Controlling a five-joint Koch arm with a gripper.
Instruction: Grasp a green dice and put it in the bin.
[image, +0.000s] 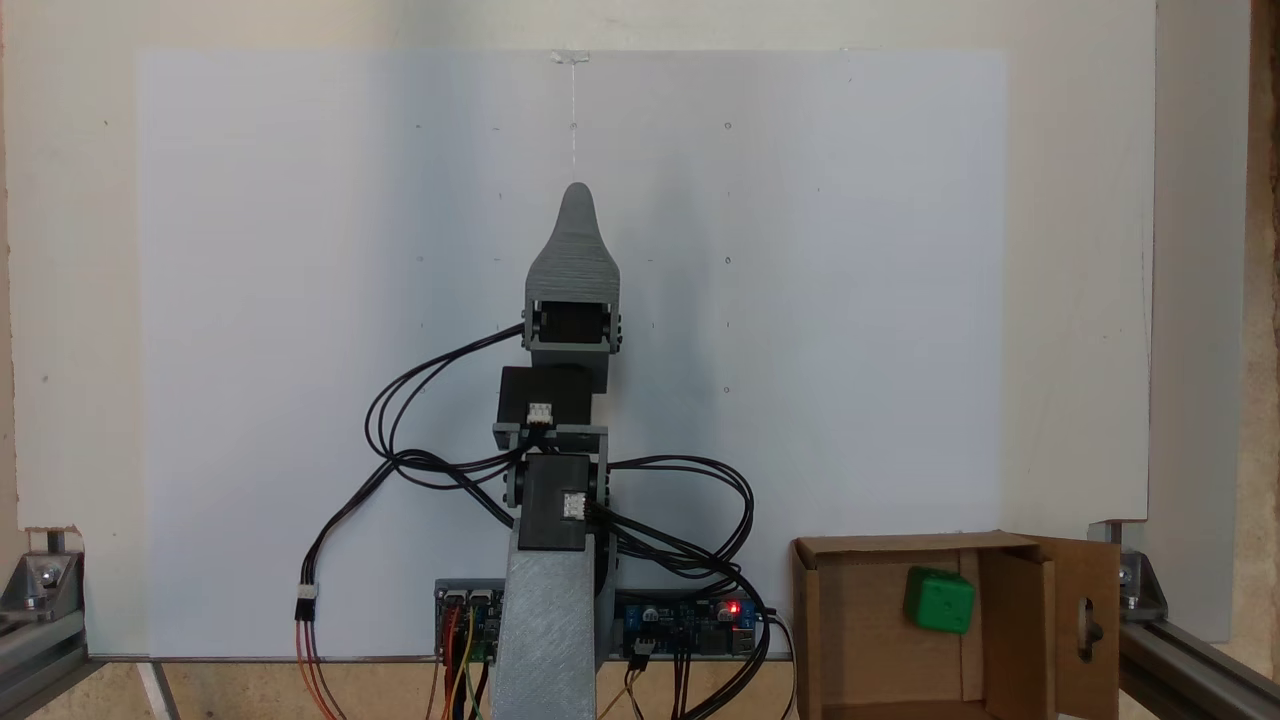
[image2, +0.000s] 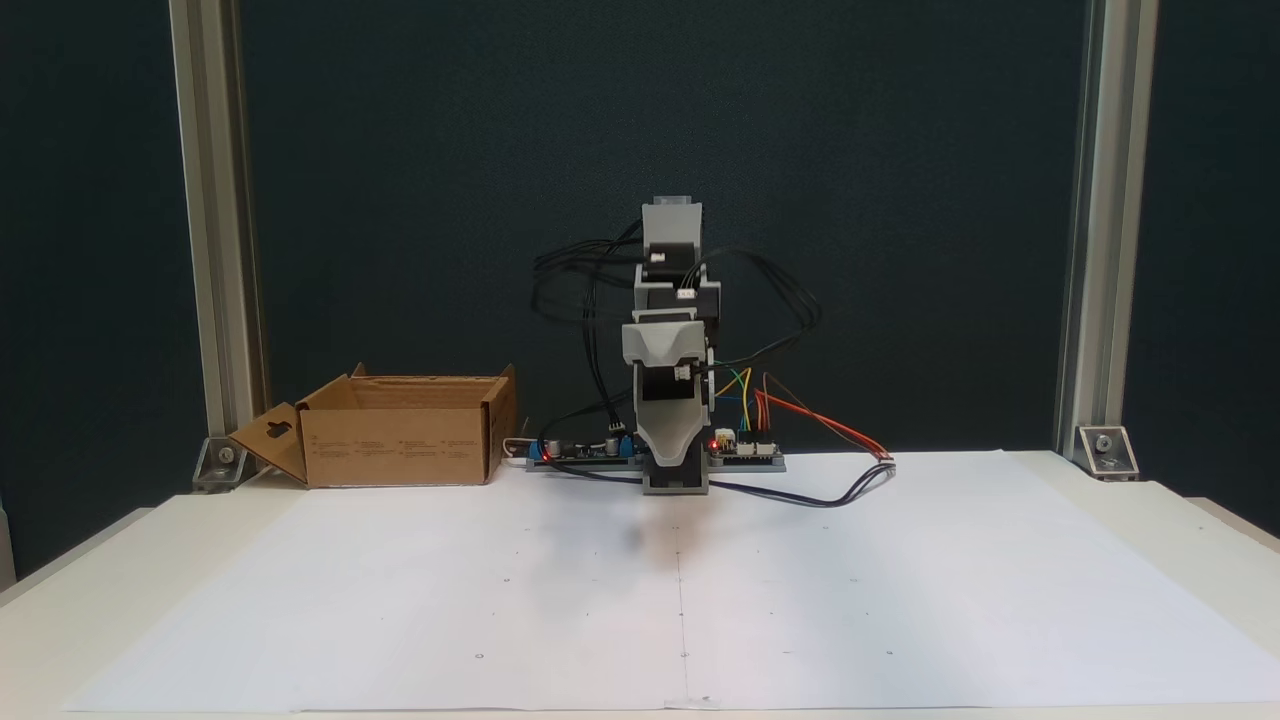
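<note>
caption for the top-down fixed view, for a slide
Green dice lying inside the cardboard box, arm folded with its gripper over white paper.

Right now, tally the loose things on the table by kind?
Green dice: 1, lying inside the box
Cardboard box: 1
Total: 2

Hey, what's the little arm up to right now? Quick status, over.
Hand held over the paper, state unclear, carrying nothing. Small bright green plastic dice lies inside the brown cardboard box. White paper sheet bare ahead.
</note>
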